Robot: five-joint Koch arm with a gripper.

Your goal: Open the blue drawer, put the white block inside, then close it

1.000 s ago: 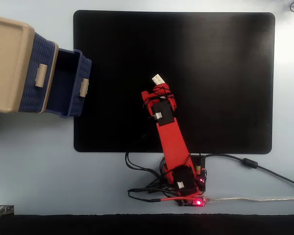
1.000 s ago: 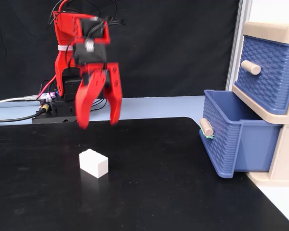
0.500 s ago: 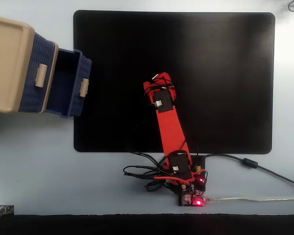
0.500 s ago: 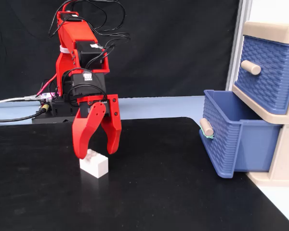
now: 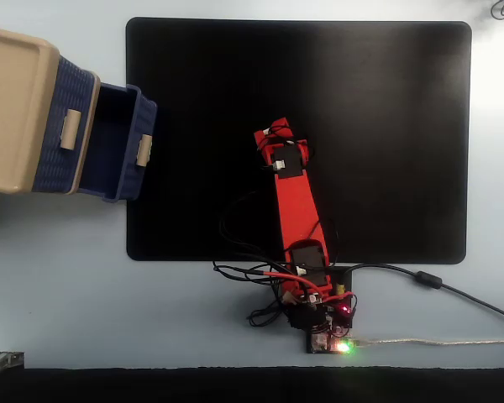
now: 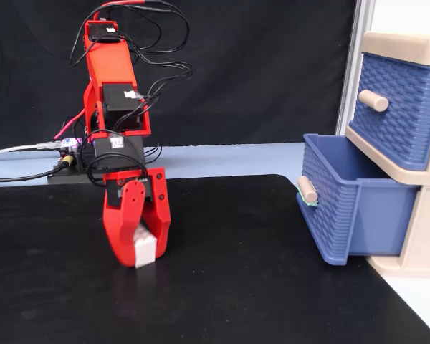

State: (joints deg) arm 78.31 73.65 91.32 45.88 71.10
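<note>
While my claw (image 6: 137,259) sits clamped on the white block (image 6: 145,247) on the mat (image 6: 258,287), the blue drawer (image 6: 344,208) stands open far to its right.

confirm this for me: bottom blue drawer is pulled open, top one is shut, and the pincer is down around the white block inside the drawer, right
Not quite. The pincer is down around the white block on the black mat, well apart from the blue drawer, as the fixed view from the front shows. The drawer is open; the top drawer is shut.

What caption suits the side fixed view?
Gripper straddles the block on the mat; bottom drawer open.
</note>
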